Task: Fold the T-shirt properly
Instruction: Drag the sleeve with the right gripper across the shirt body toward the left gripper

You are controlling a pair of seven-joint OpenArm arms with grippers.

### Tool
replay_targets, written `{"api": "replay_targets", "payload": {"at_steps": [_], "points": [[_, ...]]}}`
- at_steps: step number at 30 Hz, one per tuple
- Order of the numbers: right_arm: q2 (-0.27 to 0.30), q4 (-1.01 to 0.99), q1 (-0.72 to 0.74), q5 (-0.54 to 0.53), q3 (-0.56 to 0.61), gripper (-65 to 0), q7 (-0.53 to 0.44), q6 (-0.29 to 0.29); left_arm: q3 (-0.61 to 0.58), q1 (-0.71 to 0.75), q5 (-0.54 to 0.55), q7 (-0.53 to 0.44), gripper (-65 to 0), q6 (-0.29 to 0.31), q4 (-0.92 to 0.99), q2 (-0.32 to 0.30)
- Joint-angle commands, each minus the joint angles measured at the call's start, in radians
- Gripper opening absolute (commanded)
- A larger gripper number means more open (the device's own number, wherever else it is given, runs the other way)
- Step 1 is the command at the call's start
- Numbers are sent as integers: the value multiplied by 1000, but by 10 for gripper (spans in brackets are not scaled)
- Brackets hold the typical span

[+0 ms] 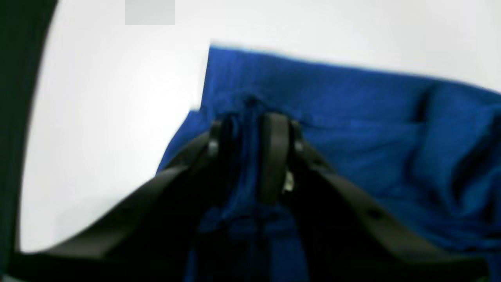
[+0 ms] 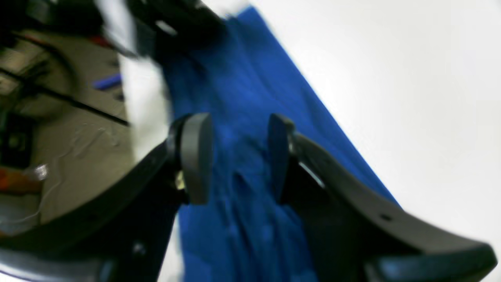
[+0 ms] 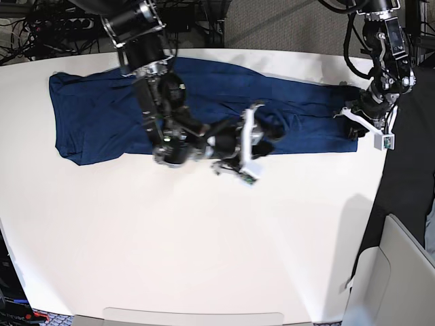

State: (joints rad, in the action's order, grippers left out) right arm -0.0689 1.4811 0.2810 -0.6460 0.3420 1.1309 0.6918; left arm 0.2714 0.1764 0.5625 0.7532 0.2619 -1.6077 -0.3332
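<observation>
The dark blue T-shirt (image 3: 95, 115) lies stretched out in a long band across the far half of the white table (image 3: 204, 238). My left gripper (image 3: 345, 117) is at the shirt's right end. In the left wrist view the left gripper (image 1: 244, 129) is partly open above a bunched fold of the T-shirt (image 1: 352, 117). My right gripper (image 3: 266, 136) hovers over the rumpled middle of the shirt near its front edge. The right wrist view shows the right gripper (image 2: 238, 156) open, its pads apart above the T-shirt (image 2: 242, 78) and holding nothing.
The table's right edge runs just beyond the left gripper. A pale chair (image 3: 401, 272) stands off the table at the front right. Cables and equipment (image 3: 41, 27) crowd the floor behind the far edge. Bare white tabletop fills the near half.
</observation>
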Motion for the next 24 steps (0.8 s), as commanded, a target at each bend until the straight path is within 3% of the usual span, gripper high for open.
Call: {"api": "replay_targets", "payload": {"at_steps": [1,6,11,16,20,24], "points": [[-18,22,25,-24,-2,-407,-21,6,9,-7,11,-22,-507,4,-21,-17],[-10,-7,25,19,-1,-407,-22,6,2,-7,11,-22,-467,4,-21,-16],[-49,-40,30,124,1,-407,-22,6,2,-7,11,-22,-453,4,-21,-14],[-70,-79,34,130,6,-407,-22,6,9,-7,11,-22,-453,4,-23,-14],[-61,-70,36,131,4,-407,-22,6,30,-5,11,-25,-452,4,-24,-16],[-9,-44,33,131,-1,-407,-22,6,64,-5,9,-22,-439,6,-24,-19]]}}
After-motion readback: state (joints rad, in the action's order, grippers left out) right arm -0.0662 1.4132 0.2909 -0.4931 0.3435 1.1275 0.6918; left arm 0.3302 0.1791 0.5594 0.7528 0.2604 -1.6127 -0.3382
